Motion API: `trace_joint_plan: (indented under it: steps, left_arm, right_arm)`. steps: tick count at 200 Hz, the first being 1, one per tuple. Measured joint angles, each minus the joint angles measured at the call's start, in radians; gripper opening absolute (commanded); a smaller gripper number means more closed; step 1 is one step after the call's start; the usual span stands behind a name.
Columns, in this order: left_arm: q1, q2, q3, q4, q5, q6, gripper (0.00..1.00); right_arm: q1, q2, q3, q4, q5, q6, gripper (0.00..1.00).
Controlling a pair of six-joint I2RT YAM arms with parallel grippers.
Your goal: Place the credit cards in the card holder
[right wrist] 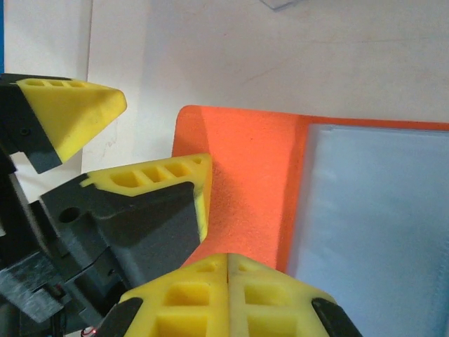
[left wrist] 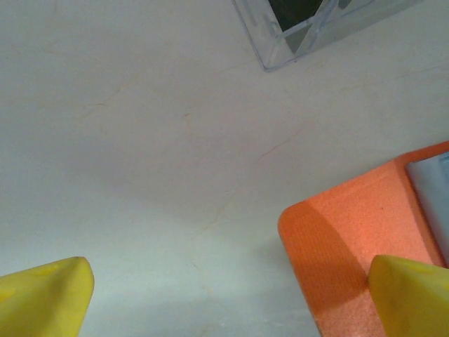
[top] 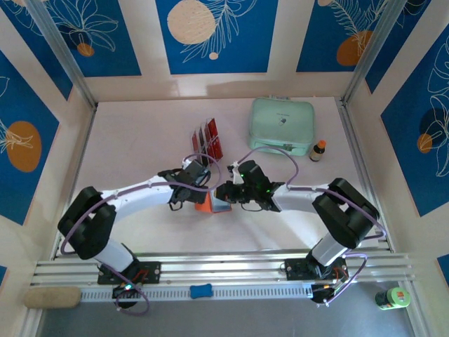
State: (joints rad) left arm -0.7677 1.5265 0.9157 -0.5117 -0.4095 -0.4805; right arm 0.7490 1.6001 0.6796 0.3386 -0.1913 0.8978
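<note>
Orange card holder lies open on the tabletop between the two tools, grey inside facing up. Left tool stands wide and holds nothing: one finger is over the holder's corner, the other over bare tabletop. Right tool is shut, at the holder's orange flap beside the fold; contact cannot be told. Credit cards, red and black, stand in a clear rack just beyond the holder. Mint-green case and small bottle sit further back.

card holder 1 | credit cards count unclear | mint-green case 1 | small bottle 1 | green container 1
</note>
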Motion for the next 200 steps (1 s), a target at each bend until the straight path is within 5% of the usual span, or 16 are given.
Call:
trace_joint_plan:
  steps: [39,87,123,200]
  left_arm:
    - [0.056,-0.052,0.028,-0.001,0.013,0.001,1.0]
    - [0.299,-0.067,0.064,0.045,0.127,0.0,1.0]
    - [0.392,0.07,0.148,0.059,0.171,0.016,1.0]
    - [0.427,0.396,0.428,0.017,0.173,0.064,1.0]
  right_arm:
    - [0.037,0.082,0.019,0.013,-0.007,0.004,0.0]
    - [0.077,0.161,0.055,0.048,-0.015,0.009,0.0]
    - [0.083,0.198,0.055,0.073,-0.019,0.026,0.0]
    - [0.083,0.212,0.044,0.118,-0.022,0.046,0.0]
